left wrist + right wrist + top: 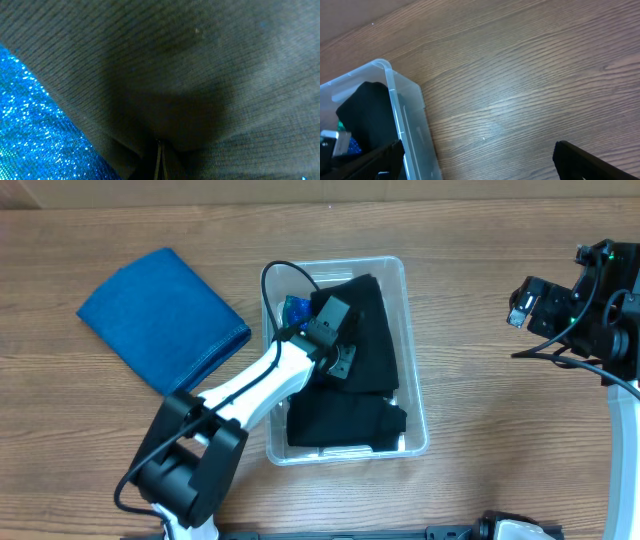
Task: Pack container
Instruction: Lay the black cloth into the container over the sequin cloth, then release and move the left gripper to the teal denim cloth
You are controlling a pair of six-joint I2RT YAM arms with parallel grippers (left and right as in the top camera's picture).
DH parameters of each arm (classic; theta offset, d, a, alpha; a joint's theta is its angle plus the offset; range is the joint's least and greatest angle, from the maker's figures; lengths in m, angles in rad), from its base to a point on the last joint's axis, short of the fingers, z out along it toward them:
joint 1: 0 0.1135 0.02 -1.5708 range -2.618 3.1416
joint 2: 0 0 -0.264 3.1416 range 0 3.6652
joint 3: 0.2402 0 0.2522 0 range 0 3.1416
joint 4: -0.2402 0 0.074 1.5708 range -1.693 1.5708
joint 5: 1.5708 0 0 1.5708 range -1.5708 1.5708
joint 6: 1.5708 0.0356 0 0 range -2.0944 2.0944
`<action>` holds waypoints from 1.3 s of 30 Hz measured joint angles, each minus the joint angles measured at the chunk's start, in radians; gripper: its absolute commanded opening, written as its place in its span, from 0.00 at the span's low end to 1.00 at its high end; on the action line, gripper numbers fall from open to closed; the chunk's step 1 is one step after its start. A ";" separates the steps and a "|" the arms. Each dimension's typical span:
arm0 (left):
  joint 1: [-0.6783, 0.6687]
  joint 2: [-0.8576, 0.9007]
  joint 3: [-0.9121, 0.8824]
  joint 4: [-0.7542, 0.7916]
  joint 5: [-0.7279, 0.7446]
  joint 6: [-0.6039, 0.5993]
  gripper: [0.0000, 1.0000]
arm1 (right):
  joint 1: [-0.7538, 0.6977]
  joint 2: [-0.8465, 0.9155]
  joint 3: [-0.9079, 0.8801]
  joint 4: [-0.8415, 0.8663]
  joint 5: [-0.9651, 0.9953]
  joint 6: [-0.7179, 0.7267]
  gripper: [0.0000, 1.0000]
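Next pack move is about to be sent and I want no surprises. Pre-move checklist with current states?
1. Reach: left pincer is down inside the container: ok.
2. State of the left pincer, open or shut: shut; black cloth fills its camera.
3. Black cloth inside the rim: ok.
4. Blue cloth in the container: not ok; it lies on the table, left of the container.
5. Right pincer open and clear of the container: ok.

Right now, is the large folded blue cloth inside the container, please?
No, the blue cloth lies on the table, outside the container.
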State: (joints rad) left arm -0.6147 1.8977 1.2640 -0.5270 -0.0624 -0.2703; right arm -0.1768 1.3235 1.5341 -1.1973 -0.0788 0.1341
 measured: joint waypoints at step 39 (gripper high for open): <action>1.263 -0.149 -0.297 0.034 0.517 -0.040 1.00 | 0.000 0.001 0.000 0.007 -0.048 -0.001 1.00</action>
State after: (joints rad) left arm 0.6487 1.7485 0.9668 -0.4934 0.4541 -0.3103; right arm -0.1768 1.3243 1.5341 -1.1900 -0.1268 0.1333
